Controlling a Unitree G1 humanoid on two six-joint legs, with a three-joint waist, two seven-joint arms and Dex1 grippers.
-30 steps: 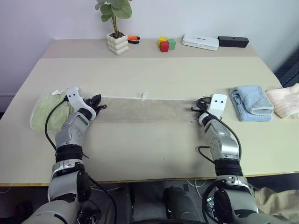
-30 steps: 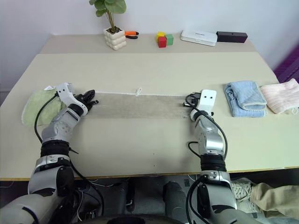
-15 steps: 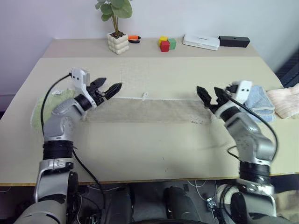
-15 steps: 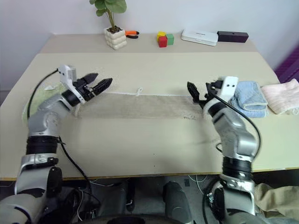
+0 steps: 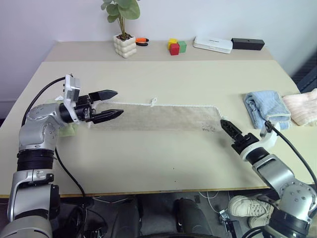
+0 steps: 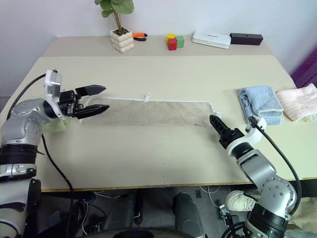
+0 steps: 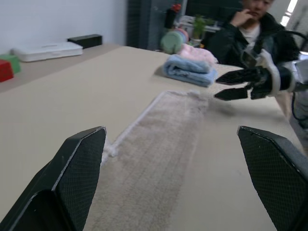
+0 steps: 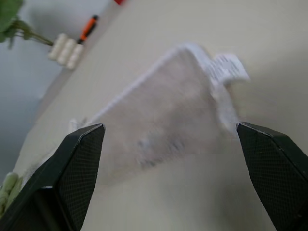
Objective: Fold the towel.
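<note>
While the right gripper [image 5: 227, 126] hangs by the towel's right end with jaws spread, holding nothing, I see the towel [image 5: 158, 117] lying flat as a long strip to its left. Left gripper [image 5: 110, 104], jaws spread, hovers over the strip's left end.

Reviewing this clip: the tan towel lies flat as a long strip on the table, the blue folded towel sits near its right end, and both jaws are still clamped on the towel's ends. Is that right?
Not quite. Neither gripper holds the towel: the left gripper and right gripper both have their jaws open and hang clear of the cloth, as the left eye view shows. The rest stands: the towel lies flat as a long strip, with the blue folded towel near its right end.
</note>
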